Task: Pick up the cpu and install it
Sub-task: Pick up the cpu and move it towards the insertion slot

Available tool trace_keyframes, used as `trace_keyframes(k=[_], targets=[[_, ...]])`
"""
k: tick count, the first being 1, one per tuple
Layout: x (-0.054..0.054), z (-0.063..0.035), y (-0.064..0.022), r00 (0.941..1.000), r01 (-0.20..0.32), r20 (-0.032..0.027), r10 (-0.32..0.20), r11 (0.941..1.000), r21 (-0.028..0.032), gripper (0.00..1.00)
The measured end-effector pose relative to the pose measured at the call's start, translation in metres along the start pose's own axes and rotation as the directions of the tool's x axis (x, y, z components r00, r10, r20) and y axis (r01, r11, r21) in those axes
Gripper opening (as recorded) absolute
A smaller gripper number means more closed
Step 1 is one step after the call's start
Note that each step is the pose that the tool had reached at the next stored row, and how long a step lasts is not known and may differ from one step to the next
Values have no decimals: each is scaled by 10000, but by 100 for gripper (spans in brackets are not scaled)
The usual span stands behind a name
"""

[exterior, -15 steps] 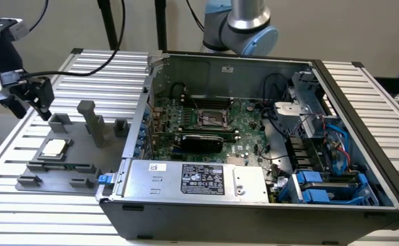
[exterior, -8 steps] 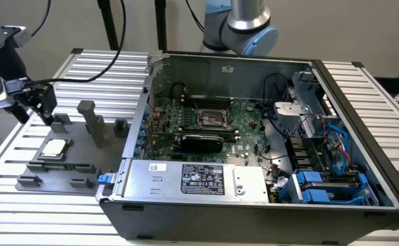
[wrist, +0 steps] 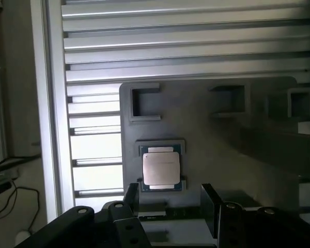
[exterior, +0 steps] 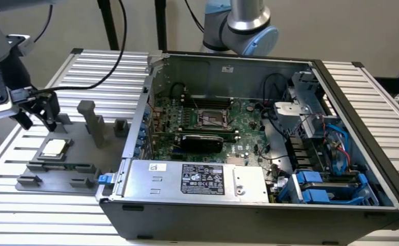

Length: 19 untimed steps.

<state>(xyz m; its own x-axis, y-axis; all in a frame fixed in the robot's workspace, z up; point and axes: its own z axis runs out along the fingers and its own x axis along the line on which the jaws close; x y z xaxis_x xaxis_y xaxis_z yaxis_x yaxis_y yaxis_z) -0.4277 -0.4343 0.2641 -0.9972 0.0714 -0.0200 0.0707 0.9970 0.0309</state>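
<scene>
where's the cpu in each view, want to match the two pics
Exterior view: the cpu lies on the grey fixture plate at the exterior view's left, beside the computer case, near the hand.
Wrist view: the cpu sits on that plate, just ahead of the open hand.
Shared landmark: the grey fixture plate.

I see an open computer case on a ribbed metal table. A grey tray with small blocks lies just beside it.

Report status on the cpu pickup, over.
Gripper open, empty, over the grey fixture, close to the cpu. The cpu lies flat in its seat, untouched. Nothing between gripper and cpu.
</scene>
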Motion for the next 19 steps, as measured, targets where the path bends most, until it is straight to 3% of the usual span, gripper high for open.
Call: trace_keyframes(k=[5, 6, 19], targets=[[-18, 91, -22, 10000, 1, 1, -1, 10000, 0, 67], [-21, 109, -26, 10000, -1, 0, 1, 10000, 0, 73], [-26, 344, -62, 10000, -34, 3, 34, 10000, 0, 73]])
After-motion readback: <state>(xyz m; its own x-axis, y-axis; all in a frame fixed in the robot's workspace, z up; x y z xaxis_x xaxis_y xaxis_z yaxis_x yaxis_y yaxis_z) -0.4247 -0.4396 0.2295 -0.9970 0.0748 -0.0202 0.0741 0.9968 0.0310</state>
